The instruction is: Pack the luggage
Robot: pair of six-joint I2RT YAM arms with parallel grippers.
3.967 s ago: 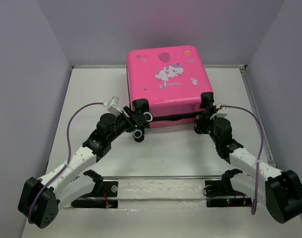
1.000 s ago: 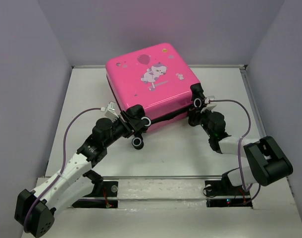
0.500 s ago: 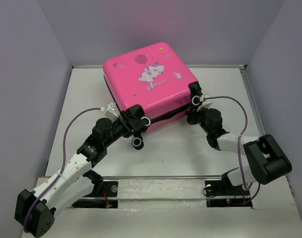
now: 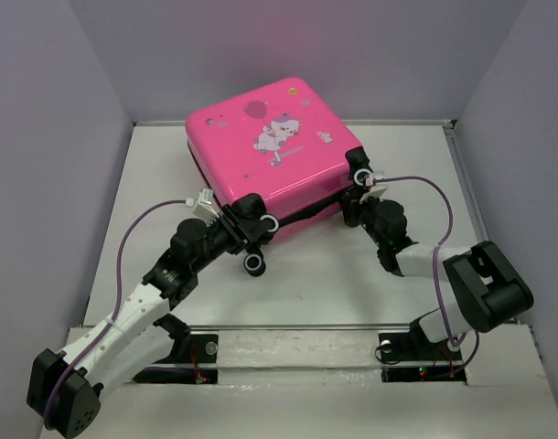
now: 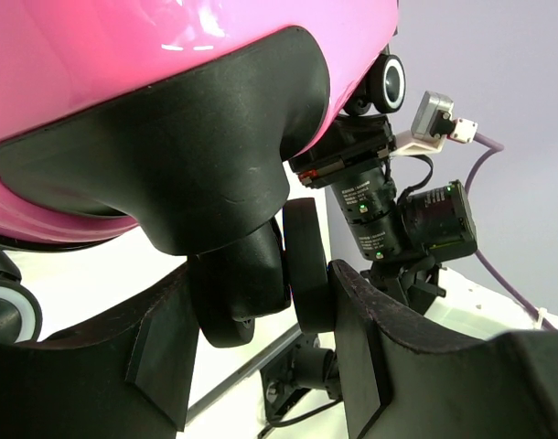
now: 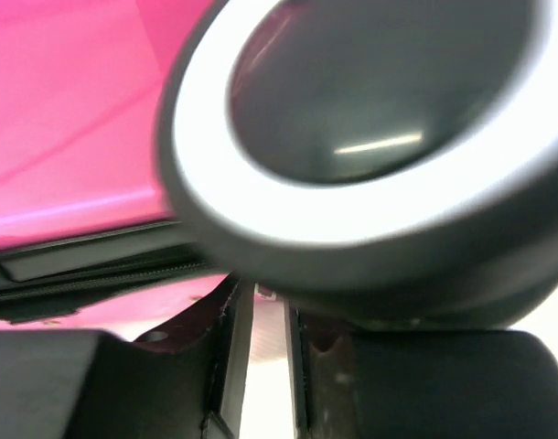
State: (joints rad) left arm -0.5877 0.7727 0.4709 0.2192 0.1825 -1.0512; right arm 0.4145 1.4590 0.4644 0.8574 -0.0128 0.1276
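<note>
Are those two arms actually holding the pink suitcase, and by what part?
The left gripper has its jaws around a corner wheel of the suitcase. The right gripper has nearly closed jaws beside another wheel; its hold cannot be told.

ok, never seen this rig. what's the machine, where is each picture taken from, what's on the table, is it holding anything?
Two small robot arms are bolted at the near edge of a table, each ending in a two-finger gripper. The wide picture looks down from above and behind them. The other two come from cameras on the wrists. On the table lies the luggage, a hot-pink child's suitcase. The left gripper has its fingers either side of a black corner wheel and seems to clamp it. The right gripper sits at the other near corner. Its view is mostly a blurred white-rimmed wheel, so a grip can't be confirmed.
</note>
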